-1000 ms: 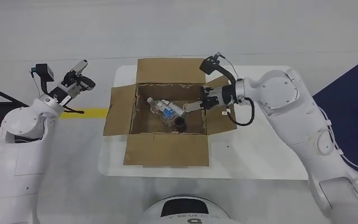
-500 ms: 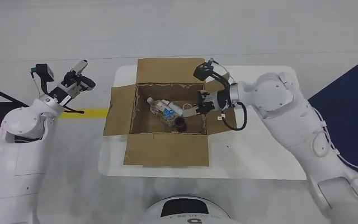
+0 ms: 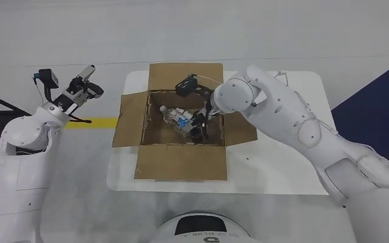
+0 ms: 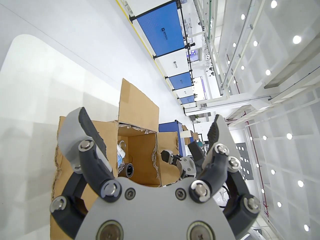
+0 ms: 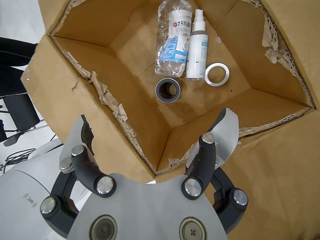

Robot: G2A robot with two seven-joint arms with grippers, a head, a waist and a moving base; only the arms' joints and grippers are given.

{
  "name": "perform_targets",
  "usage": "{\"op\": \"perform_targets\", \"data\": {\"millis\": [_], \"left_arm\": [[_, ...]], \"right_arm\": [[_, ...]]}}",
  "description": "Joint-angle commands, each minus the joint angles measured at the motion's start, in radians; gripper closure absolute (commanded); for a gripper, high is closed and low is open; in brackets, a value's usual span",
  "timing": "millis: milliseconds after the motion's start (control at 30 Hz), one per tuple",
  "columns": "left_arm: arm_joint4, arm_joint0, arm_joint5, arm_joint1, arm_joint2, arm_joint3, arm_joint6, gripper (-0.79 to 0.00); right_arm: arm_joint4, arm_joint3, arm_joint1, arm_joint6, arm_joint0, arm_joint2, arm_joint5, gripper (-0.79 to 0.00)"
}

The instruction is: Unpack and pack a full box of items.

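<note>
Box (image 3: 181, 163) sits open on the desk (image 3: 273, 170), all four flaps folded out, inner edges torn. You have the right tool (image 5: 155, 119) hanging over the box's interior with its jaws wide and nothing between them. On the box floor below it, you see a clear bottle (image 5: 172, 38) lying flat, a white spray bottle (image 5: 197, 51) touching its side, a metal ring (image 5: 207, 74) just beside the spray bottle's base, and a black sleeve (image 5: 158, 91) standing just beside the clear bottle's base. Your left tool (image 4: 148, 116) is off the desk's left side, well apart from the box, jaws wide, empty.
</note>
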Motion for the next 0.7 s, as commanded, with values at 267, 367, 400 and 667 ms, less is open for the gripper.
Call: {"op": "perform_targets", "data": {"millis": [267, 367, 400, 667], "left_arm": [[0.0, 0.0, 0.0, 0.0, 0.0, 0.0, 0.0, -0.785], [0.0, 0.0, 0.0, 0.0, 0.0, 0.0, 0.0, -0.785], [0.0, 0.0, 0.0, 0.0, 0.0, 0.0, 0.0, -0.785], [0.0, 0.0, 0.0, 0.0, 0.0, 0.0, 0.0, -0.785]], "right_arm": [[0.033, 0.342, -0.15, 0.004, 0.095, -0.16, -0.068, -0.594], [0.048, 0.425, -0.187, 0.039, 0.105, -0.19, -0.108, -0.637], [0.056, 0.453, -0.199, 0.051, 0.109, -0.197, -0.123, -0.616], [0.056, 0.613, -0.284, 0.054, 0.123, -0.24, -0.173, -0.376]]}}
